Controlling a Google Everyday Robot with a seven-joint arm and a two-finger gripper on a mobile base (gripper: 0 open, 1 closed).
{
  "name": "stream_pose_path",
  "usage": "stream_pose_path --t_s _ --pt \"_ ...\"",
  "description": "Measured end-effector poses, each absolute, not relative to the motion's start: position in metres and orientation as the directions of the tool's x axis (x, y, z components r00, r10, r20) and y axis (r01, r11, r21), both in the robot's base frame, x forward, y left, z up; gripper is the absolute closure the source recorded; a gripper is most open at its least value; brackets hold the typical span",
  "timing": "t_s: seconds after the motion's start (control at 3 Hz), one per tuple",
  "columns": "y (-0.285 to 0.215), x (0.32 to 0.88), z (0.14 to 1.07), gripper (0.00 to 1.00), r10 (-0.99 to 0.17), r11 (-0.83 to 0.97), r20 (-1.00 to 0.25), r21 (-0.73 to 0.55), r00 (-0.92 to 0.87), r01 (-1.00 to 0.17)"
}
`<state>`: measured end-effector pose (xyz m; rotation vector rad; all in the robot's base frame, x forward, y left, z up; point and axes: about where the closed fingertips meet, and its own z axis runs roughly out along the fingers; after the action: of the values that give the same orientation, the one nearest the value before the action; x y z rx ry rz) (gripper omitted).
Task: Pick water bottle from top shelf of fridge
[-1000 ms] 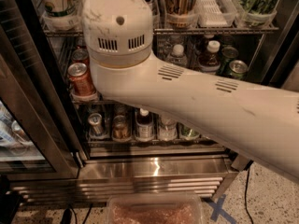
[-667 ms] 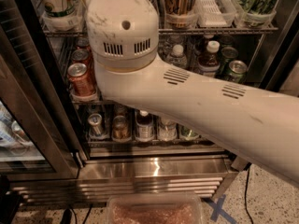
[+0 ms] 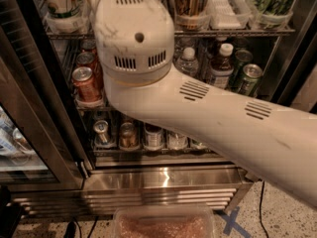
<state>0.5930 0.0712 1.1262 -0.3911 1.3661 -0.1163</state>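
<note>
The water bottle (image 3: 187,59), small and clear with a white cap, stands on a wire shelf of the fridge (image 3: 47,110), just right of my arm. My white arm (image 3: 148,63) fills the middle of the camera view and hides much of the shelves. My gripper is out of view, somewhere beyond the arm's round joint. A white-capped bottle of dark drink (image 3: 221,63) stands right of the water bottle.
Red cans (image 3: 85,83) stand at the shelf's left and green cans (image 3: 249,78) at its right. Several cans (image 3: 129,135) line the lower shelf. Tubs and cups sit on the shelf above. The steel slatted base (image 3: 163,185) is below, with a clear plastic tub (image 3: 163,224) on the floor.
The arm's round joint has shifted slightly to the right. The bottles and cans have not moved.
</note>
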Motion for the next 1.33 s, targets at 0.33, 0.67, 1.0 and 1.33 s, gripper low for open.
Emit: stream_pose_path --t_s 0.33,0.67,1.0,1.33 --pt "0.077 0.581 1.136 1.0 -0.31 0.924 -0.919 -0.351 0.242 -0.149" --pt "0.068 0.547 1.178 1.0 -0.251 0.939 -0.91 -0.311 0.329 -0.145" --pt "0.068 0.547 1.178 1.0 -0.251 0.939 -0.91 -0.311 0.329 -0.144" --pt "0.06 0.541 1.171 1.0 -0.27 0.937 -0.921 -0.318 0.281 -0.143"
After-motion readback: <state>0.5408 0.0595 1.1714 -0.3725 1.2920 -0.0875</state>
